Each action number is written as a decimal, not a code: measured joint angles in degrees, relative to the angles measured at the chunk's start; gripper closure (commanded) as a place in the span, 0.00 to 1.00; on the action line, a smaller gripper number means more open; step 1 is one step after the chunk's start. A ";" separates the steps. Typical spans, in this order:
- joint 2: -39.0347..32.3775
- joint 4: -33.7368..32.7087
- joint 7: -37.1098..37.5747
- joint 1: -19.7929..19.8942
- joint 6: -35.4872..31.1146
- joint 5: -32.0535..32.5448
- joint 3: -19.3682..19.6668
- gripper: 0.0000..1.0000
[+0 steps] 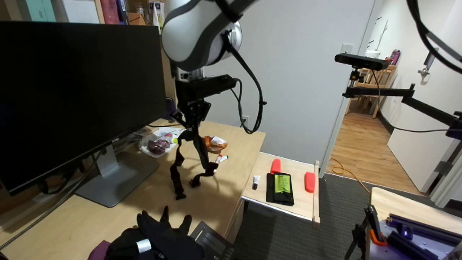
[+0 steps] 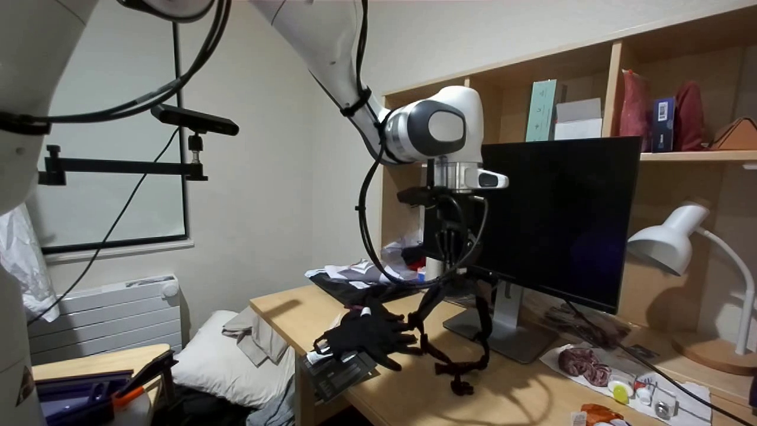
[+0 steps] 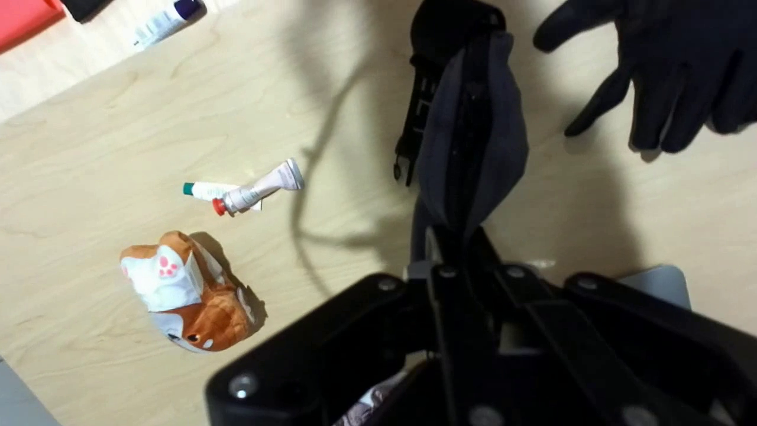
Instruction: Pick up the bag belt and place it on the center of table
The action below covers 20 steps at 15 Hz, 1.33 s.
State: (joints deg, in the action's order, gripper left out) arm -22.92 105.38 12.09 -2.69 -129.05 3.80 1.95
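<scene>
We have the claw [image 3: 458,239] pinched narrow on the bag belt [image 3: 476,127], which hangs over the desk [image 1: 245,142], between the monitor [image 1: 79,97] and the desk's front edge.

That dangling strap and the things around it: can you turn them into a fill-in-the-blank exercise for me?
In an exterior view, the strap hangs from the gripper in ____ lengths.
The wrist view shows two small tubes, one capped red, the other ____.
On the table, the orange-brown bundle bears a paw print coloured ____.
In an exterior view, the lamp beside the monitor has a shade coloured ____.

Missing words: two; green; pink; white.
</scene>
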 measured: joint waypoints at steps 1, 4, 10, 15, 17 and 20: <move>-0.38 0.67 -2.26 0.07 -0.08 0.00 -0.03 0.92; -1.57 2.28 -6.09 0.51 -2.74 0.00 -0.02 0.92; -3.60 6.75 -7.51 1.35 -11.24 0.00 0.94 0.92; -6.65 7.59 -7.51 1.35 -13.03 0.06 2.45 0.92; -8.18 7.53 -7.10 1.26 -13.04 0.09 3.13 0.92; -10.58 7.00 -5.97 1.04 -13.53 0.17 4.20 0.92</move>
State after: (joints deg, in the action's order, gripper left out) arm -33.51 112.38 6.12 -1.66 -142.58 3.96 6.15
